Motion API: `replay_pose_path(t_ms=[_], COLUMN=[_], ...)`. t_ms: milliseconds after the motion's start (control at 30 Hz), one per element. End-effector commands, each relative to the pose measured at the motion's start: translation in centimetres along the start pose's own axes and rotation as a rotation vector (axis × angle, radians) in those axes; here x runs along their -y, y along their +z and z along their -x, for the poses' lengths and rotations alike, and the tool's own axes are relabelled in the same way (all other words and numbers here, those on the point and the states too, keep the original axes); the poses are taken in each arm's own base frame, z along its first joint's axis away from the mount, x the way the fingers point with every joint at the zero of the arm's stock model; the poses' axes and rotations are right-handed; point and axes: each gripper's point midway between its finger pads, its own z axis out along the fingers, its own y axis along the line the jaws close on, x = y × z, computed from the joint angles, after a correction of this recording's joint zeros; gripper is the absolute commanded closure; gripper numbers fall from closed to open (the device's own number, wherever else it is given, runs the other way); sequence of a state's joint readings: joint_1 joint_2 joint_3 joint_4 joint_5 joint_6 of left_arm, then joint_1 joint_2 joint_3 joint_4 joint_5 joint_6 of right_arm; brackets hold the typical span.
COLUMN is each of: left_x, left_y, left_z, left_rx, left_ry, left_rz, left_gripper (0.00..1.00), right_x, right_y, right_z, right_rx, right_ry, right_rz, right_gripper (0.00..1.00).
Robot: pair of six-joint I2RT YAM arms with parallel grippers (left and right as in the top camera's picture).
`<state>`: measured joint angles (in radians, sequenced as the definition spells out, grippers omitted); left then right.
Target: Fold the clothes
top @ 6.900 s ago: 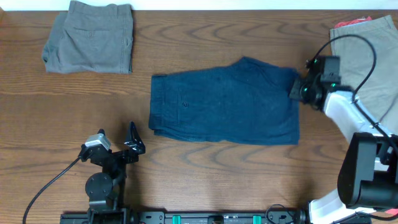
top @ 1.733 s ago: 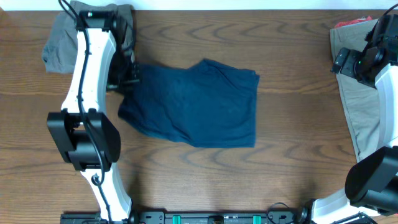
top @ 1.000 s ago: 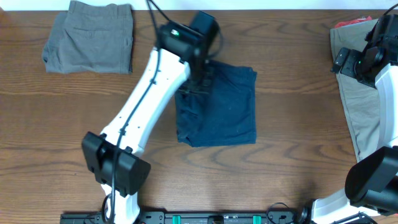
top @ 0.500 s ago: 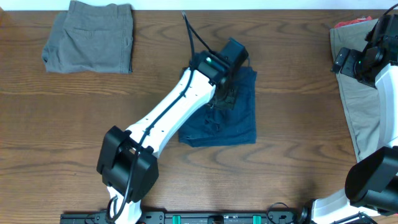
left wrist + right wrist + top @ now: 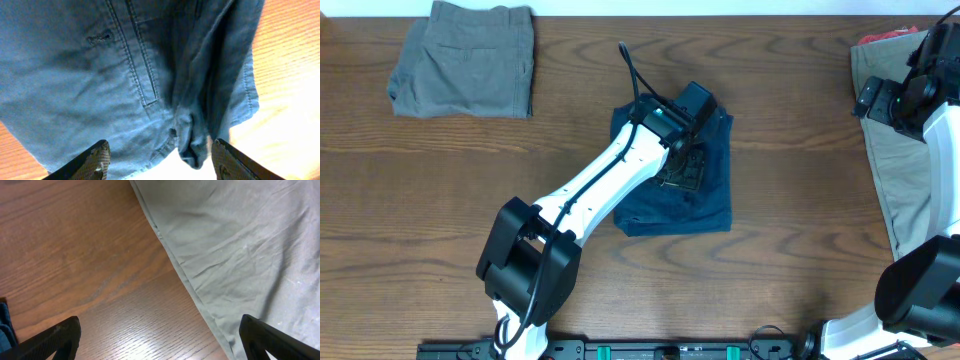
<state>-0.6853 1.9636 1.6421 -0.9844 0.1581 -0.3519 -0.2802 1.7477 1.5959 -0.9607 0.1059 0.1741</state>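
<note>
Shorts in navy (image 5: 708, 198) lie folded, left gripper (image 5: 160, 159) spread above a bunched edge.

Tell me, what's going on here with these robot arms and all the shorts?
Two robot arms are on a folding job at a wooden table. The left arm reaches over a navy blue pair of shorts, which lies folded into a compact block mid-table; its jaws stand open over the cloth, gripping nothing. The right arm hangs at the right side above a khaki pair lying spread out, its jaws open too. A grey pair sits folded at the far left corner.
</note>
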Motion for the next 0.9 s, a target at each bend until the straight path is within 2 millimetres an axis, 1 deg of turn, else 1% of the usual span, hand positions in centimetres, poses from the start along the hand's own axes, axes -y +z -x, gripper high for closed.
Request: replay_pose_path(t_ms=[0,133,267,367,467,567,600,700,733,867], left_x=[0.6,0.7,1.5,2.0,2.5,3.2,3.5,4.7,5.1,6.6], left_y=[-0.3,-0.7,-1.4,-1.2,-0.3,1.1,1.6,3.4,3.9,6.3], left_z=[-0.3,-0.6,-1.0,-1.1,-1.3,-1.3,-1.3,-1.4,-1.5,-2.0], left_rx=[-0.01,-0.022,-0.032,-0.039,-0.043,-0.045,-0.047,-0.067,-0.075,-0.111], left_ry=[0.0,-0.002,-0.001,0.006,0.02,0.039,0.044,0.057,0.061,0.077], left_rz=[-0.036,-0.043,-0.088,-0.104,-0.106,-0.11,-0.111,-0.135,-0.146,-0.186], left_gripper=[0.34,0.34,0.34,0.36,0.41,0.47,0.5,0.64,0.66,0.69], right_x=[0.3,0.3,0.3,0.3,0.3,0.3,0.3,0.3,0.3,0.3], right_y=[0.0,0.0,0.0,0.0,0.0,0.0,0.0,0.0,0.0,0.0], right_z=[0.3,0.3,0.3,0.3,0.3,0.3,0.3,0.3,0.3,0.3], right_rx=[0.008,0.008,0.007,0.008,0.007,0.008,0.007,0.007,0.007,0.007], right_ry=[-0.006,-0.006,-0.006,-0.006,-0.006,-0.006,-0.006,-0.006,-0.006,-0.006], right_rz=[-0.011,-0.011,-0.011,-0.011,-0.011,-0.011,-0.01,-0.011,-0.01,-0.01], right_gripper=[0.01,0.01,0.01,0.02,0.01,0.01,0.01,0.01,0.01,0.01])
